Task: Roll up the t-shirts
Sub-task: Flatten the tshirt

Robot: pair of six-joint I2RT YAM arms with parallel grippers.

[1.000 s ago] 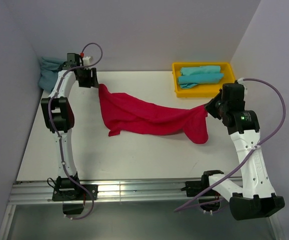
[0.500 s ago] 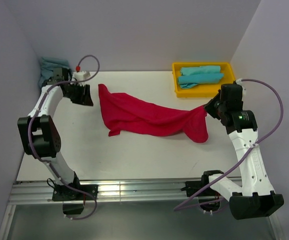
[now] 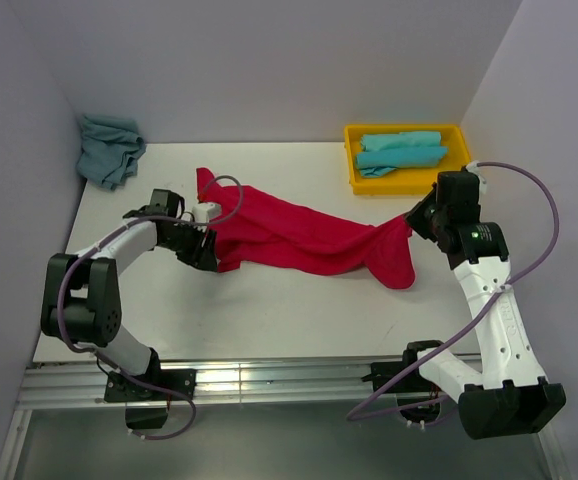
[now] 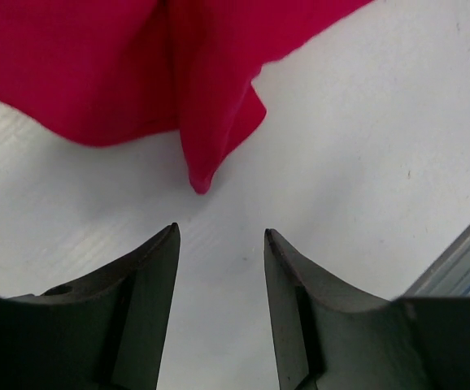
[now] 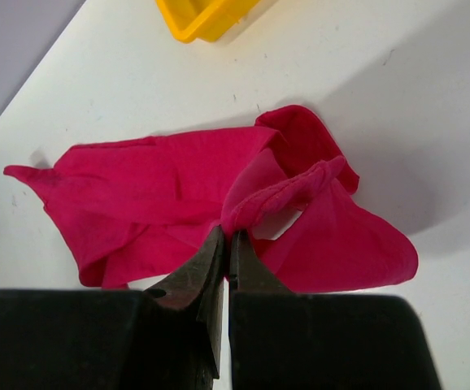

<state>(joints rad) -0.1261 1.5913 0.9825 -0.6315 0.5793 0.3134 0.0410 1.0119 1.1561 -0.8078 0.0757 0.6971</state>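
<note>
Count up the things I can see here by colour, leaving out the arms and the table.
Red: 1, the red t-shirt
Turquoise: 2, the crumpled heap in the far left corner and the rolled cloth in the tray; how many shirts are in each is unclear
Yellow: 1, the tray
Total: 4

Bright even light, soft shadows, sharp focus.

Red t-shirt (image 3: 299,235) lies crumpled, stretched out; turquoise t-shirts (image 3: 401,150) bunched apart.
</note>
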